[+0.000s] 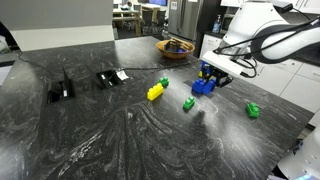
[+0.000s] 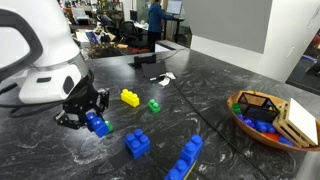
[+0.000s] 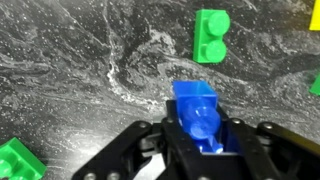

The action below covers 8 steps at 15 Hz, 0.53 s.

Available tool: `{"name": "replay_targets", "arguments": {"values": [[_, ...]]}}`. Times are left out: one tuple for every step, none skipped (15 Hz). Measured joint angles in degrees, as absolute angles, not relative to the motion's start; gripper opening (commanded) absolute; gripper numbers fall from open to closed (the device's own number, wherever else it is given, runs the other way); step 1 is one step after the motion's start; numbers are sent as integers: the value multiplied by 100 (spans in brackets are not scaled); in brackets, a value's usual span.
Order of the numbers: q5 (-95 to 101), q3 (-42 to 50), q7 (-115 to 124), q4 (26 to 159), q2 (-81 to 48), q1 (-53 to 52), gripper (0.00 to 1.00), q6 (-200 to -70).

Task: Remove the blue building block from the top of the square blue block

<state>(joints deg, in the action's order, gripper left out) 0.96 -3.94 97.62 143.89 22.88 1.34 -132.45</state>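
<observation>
**Item: blue building block** (image 3: 200, 112). Narrow bright-blue brick, one stud showing on its near end in the wrist view. It sits between the two black fingers (image 3: 236, 138), one on each long side, and pokes out past their tips.

**Item: gripper** (image 3: 203, 130). The fingers are closed to the brick's width and clamp it; nothing else is in the grip. The brick's underside is clear of the counter (image 2: 230, 70).

**Item: square blue block** (image 2: 137, 144). Squat brick lying on the counter in an exterior view. It is clear of the gripper and carries nothing on top. The held brick is near it but apart, on the side toward the robot's base.

**Item: arm.** White links reach over the counter's edge. The wrist is bent down, so the gripper points at the surface with a slight tilt, low over it.

**Other stock:**
- long blue piece (image 2: 186, 157), beside the square blue block
- yellow brick (image 2: 130, 97), with a green brick (image 2: 154, 105) just beside it
- second green brick (image 3: 211, 35), ahead of the fingers in the wrist view
- third green brick (image 3: 18, 160), at that view's lower edge
- wooden bowl (image 1: 175, 55), toward the far edge
</observation>
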Motion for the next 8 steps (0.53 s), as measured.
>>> {"name": "replay_targets", "arguments": {"values": [[83, -450, 9761, 14454, 2227, 91, 11, -13264], [70, -494, 9758, 14509, 2154, 50, 11, -13277], [69, -534, 9754, 14545, 2083, 16, 11, -13282], [69, -566, 9741, 14585, 2026, -15, 11, -13282], [69, -589, 9718, 14628, 1992, -44, 11, -13282], [69, -601, 9697, 14677, 1970, -79, 11, -13282], [68, -612, 9683, 14726, 1951, -110, 11, -13281], [68, -622, 9677, 14771, 1927, -133, 11, -13281]]}}
